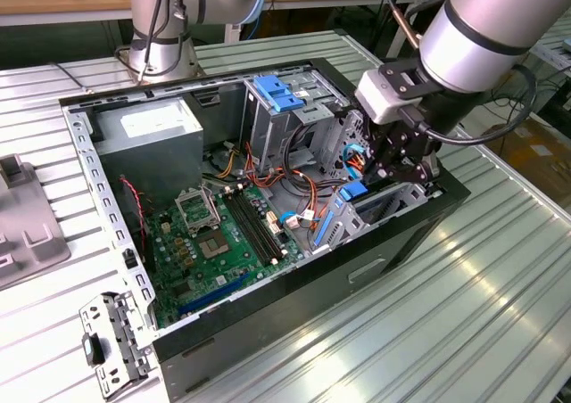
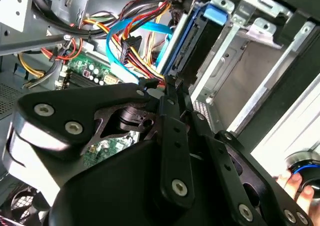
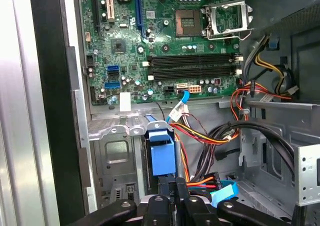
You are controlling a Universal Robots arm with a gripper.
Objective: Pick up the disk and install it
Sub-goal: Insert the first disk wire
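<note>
gripper (image 1: pixel 401 173) above disk (image 3: pixel 161 153) — seated upright in drive cage (image 3: pixel 116 151)

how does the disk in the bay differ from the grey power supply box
The disk stands on edge in the metal drive cage near the pincer; the power supply box lies flat in the far corner. The disk is slim with blue plastic rails; the box is bulky, plain grey with a white sticker. Both sit inside the open computer case.
</note>
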